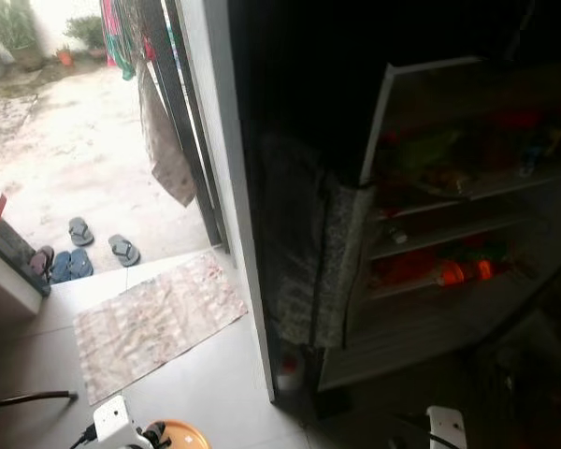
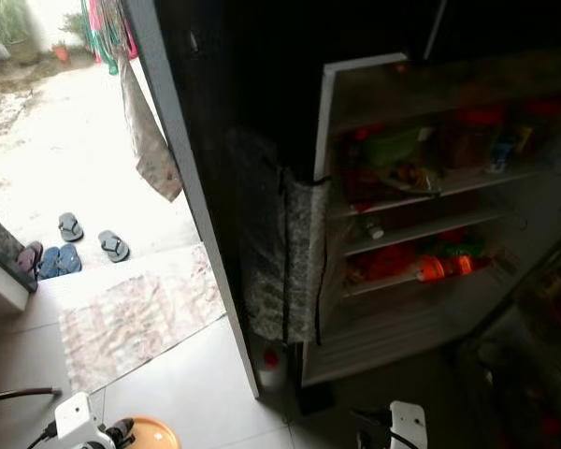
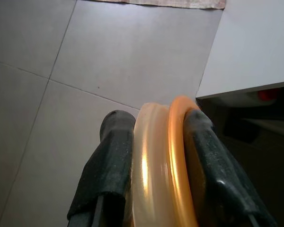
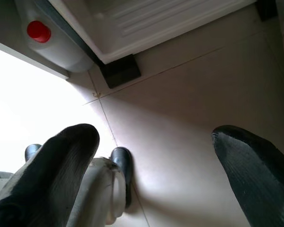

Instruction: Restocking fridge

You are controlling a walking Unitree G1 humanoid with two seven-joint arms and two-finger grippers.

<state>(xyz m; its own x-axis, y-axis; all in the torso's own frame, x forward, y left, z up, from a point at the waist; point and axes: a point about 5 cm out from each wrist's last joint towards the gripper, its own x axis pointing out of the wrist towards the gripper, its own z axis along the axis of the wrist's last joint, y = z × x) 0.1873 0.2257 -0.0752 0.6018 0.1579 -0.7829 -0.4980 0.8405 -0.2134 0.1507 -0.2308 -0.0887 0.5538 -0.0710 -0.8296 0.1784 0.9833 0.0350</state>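
Note:
The fridge (image 1: 467,234) stands open in the dark on the right. Its shelves carry red, orange and green packs and an orange bottle (image 1: 463,271). A patterned cloth hangs on its left side (image 1: 313,253). Low at the left, my left gripper (image 3: 154,125) is shut on the stacked cream and orange rims of a round tub with an orange lid (image 1: 185,437), held edge-on over the floor tiles. My right gripper (image 4: 156,142) hangs open above the tiles just before the fridge's base, nothing between its fingers (image 4: 68,151).
A white jug with a red cap (image 4: 47,40) stands on the floor at the fridge's left corner. A white door frame (image 1: 226,187) borders an open doorway with a mat (image 1: 154,323), sandals (image 1: 79,248) and a hanging cloth (image 1: 168,140).

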